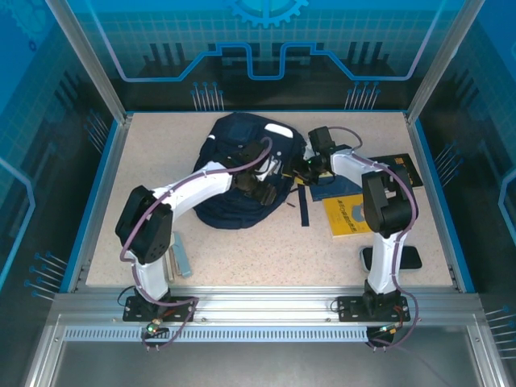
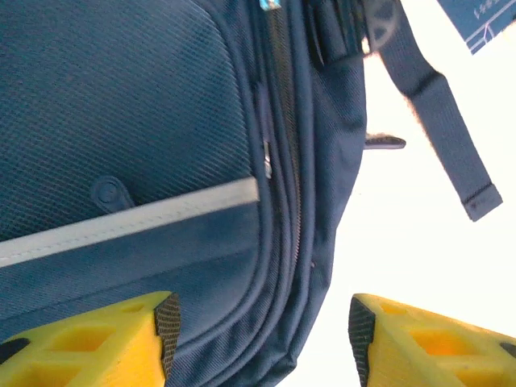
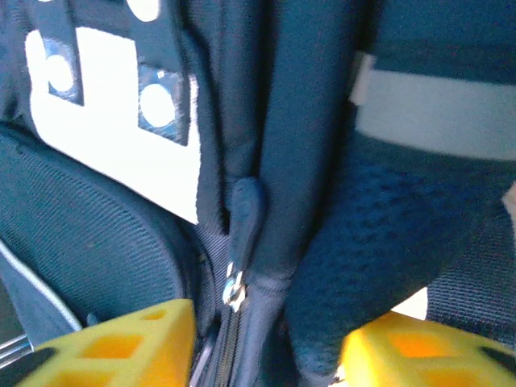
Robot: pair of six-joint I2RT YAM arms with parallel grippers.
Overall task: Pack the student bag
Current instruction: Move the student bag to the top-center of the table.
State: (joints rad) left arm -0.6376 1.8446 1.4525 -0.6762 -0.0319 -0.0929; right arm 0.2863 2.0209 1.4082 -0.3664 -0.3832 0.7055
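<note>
The student bag (image 1: 234,161) lies flat on the desk (image 1: 145,161), towards the far side and between the two arms. From the left wrist I see its zip (image 2: 278,121) run shut along the edge, with a white stripe (image 2: 129,222) across the front panel; I cannot see what is inside. My left tool (image 2: 263,314) hangs over the bag's right edge with its jaws apart, one finger above the fabric and the other above bare desk. My right tool (image 3: 270,330) straddles a padded fold and a zip pull (image 3: 234,286). Fabric fills the gap, and I cannot tell whether it is pinched. A yellow book (image 1: 347,216) lies out on the desk to the right of the bag.
</note>
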